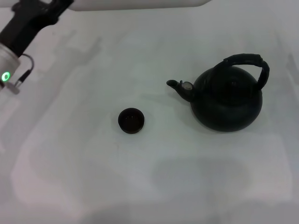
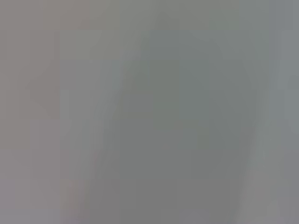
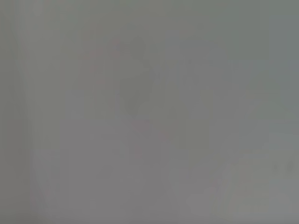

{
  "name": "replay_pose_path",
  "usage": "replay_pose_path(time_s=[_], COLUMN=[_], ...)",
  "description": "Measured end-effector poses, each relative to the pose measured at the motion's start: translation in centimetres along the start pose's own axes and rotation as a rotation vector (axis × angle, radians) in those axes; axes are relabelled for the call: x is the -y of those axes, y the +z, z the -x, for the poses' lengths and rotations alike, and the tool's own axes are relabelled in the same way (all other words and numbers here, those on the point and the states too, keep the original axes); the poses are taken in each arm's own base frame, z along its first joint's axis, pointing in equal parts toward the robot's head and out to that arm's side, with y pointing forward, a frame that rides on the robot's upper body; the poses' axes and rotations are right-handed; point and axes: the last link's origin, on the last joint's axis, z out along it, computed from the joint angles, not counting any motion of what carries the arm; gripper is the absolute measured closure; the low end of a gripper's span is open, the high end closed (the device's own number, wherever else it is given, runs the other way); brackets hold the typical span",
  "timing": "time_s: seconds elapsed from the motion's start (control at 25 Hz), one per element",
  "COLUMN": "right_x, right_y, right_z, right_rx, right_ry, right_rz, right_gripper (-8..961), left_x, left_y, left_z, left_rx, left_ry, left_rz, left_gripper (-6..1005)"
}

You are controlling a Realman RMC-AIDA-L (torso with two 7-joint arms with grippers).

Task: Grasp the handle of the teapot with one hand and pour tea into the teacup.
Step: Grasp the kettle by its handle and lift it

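Note:
The teapot (image 1: 227, 100) is a round matte black pot standing on the white table (image 1: 93, 177) at the right in the head view. Its short spout (image 1: 179, 87), with a small silvery spot, points left toward the teacup. The handle (image 1: 247, 61) is a thick black arched hoop over the pot's top, and nothing holds it. The teacup (image 1: 131, 120) is a small black cup with a dark reddish inside, standing upright left of the spout and apart from it. My left gripper (image 1: 44, 11) is at the far top left, well away from both. My right gripper is out of view.
The left arm's silver wrist section with a green light (image 1: 6, 75) shows at the left edge. A white raised edge (image 1: 140, 4) runs along the table's far side. Both wrist views show only a plain grey surface.

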Motion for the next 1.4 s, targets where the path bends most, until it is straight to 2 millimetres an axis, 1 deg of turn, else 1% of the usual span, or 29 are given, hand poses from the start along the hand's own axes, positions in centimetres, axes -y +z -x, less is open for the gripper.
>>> replay_pose_path(time_s=[0.24, 0.4, 0.56, 0.76, 0.92, 1.04, 1.24, 1.4], right_x=[0.1, 0.3, 0.3, -0.6, -1.5, -1.9, -2.8, -3.1], right_y=[0.0, -0.3, -1.4, -3.8, -6.6, -8.1, -9.2, -9.2], right_z=[0.8, 1.2, 1.7, 2.2, 2.8, 2.0, 0.5, -0.1], right_rx=[0.058, 0.095, 0.147, 0.231, 0.291, 0.243, 0.137, 0.095], right_ry=[0.076, 0.181, 0.254, 0.27, 0.348, 0.345, 0.313, 0.305], right_rz=[-0.028, -0.019, 0.021, 0.113, 0.249, 0.319, 0.407, 0.418], right_gripper=[179, 180, 181, 183, 184, 185, 186, 188], left_x=[2.5, 3.9, 4.4, 4.7, 4.5, 4.1, 3.8, 3.8], left_y=[-2.6, -4.8, -6.2, -7.0, -7.0, -6.9, -7.0, -7.0], left_z=[1.0, 1.6, 1.6, 1.9, 2.1, 2.2, 1.9, 1.9], left_rx=[-0.02, -0.035, -0.071, -0.058, -0.053, -0.051, -0.075, -0.076], left_ry=[0.099, 0.078, 0.089, 0.099, 0.074, 0.077, 0.092, 0.097], left_rz=[-0.179, -0.294, -0.347, -0.364, -0.351, -0.328, -0.311, -0.308], left_gripper=[106, 106, 106, 106, 106, 106, 106, 106])
